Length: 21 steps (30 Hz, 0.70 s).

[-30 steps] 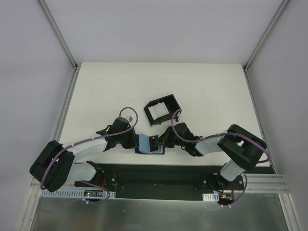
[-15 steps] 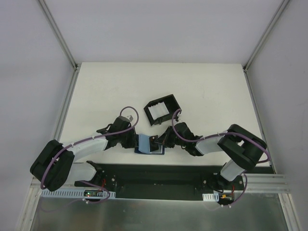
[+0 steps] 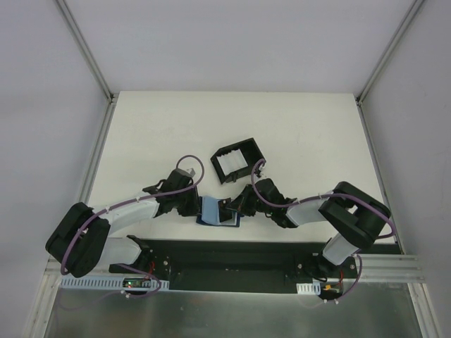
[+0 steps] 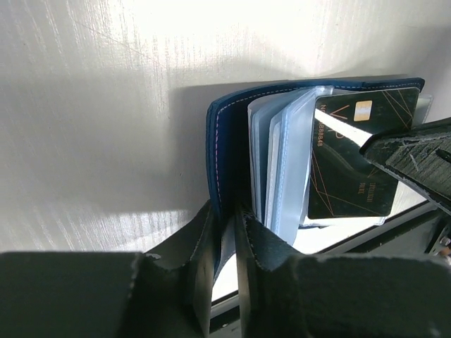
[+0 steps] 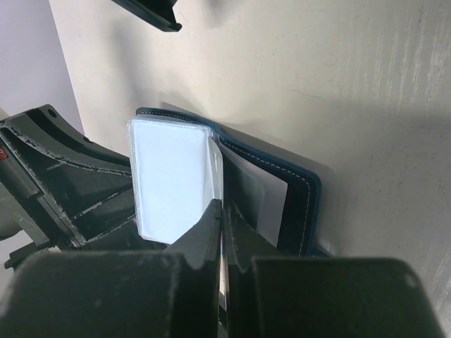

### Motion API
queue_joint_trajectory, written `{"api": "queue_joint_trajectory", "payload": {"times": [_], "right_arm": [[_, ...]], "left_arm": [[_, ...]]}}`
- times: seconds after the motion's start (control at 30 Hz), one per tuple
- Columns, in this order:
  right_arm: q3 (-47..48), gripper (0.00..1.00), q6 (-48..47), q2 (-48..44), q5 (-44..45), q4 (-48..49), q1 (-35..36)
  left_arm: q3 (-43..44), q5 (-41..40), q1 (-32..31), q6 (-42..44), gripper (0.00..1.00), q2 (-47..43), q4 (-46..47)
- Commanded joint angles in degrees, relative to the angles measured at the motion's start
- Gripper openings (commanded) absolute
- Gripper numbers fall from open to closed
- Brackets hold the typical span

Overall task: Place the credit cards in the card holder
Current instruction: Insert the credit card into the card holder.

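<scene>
Near the table's front edge: a small navy-blue folding card holder [image 3: 217, 211] with clear plastic leaves lay open on the white table [image 3: 303, 134], between the two arms.
Left gripper [image 4: 227, 215]: clenched on the card holder's navy cover, apparently to pin it down and hold the leaves fanned apart.
Right gripper [image 5: 220, 211]: jaws pressed together on a thin edge at the leaves. Whether that edge was card or sleeve could not be told.
Credit card: a black rectangular card [image 4: 349, 169] with gold lines and a gold chip lay flat against the clear leaves, one corner hidden behind the right gripper's finger. Whether it sat inside a sleeve was unclear.
Black open-sided plastic box frame [image 3: 238, 146]: stood just beyond the card holder, apart from it and untouched.
Step in hand: probably feeding the card into a sleeve, one arm bracing the cover so the other could push without the card holder sliding.
Risk: the thin leaves might buckle or fold shut if the cover slipped.
</scene>
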Motion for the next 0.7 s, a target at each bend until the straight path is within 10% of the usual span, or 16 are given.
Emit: {"api": "queue_joint_trajectory", "payload": {"times": [0.0,0.07,0.67], "right_arm": [[0.4,0.00,-1.5,-0.5,0.7,-3.0,-0.6],[0.2,0.00,-1.1,-0.8,0.8,-2.7,-0.6],[-4.8,0.00,3.5,-2.0,3.6,10.4,-0.6]], "left_arm": [[-0.5,-4.7,-0.4,2.6,0.12,0.6,-6.1],[-1.1,-4.7,-0.4,2.5,0.00,0.6,-6.2],[-8.7,-5.4,-4.8,-13.5,0.00,0.8,2.7]]}}
